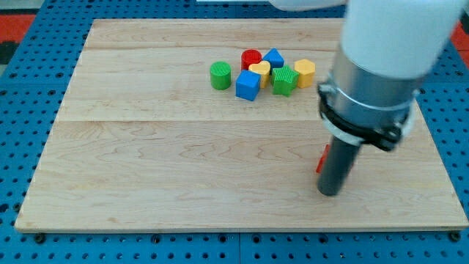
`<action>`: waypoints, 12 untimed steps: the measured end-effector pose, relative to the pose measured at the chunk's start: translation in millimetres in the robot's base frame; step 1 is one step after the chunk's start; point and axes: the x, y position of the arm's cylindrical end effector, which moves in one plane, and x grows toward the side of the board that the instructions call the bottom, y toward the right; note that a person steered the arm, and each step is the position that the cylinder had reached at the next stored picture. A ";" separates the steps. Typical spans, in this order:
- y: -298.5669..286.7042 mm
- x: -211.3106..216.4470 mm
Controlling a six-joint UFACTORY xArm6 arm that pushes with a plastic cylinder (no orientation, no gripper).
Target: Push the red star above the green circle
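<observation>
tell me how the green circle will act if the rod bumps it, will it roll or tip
The green circle stands on its flat end, short and wide, so it probably slides rather than rolls or tips. The wooden board looks smooth, so it may skid easily. It stands slightly apart from the blue cube, so a push toward the view's right would likely shove it into that cluster.

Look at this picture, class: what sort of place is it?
Probably a robotics lab bench: a wooden board lies on blue pegboard, with small coloured blocks and my tip.

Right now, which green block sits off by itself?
The green circle, at the cluster's left edge with bare board around it; the green star is wedged among other blocks.
</observation>
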 end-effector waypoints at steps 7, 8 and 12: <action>-188.0 -64.0; -206.7 -62.4; -339.7 -108.1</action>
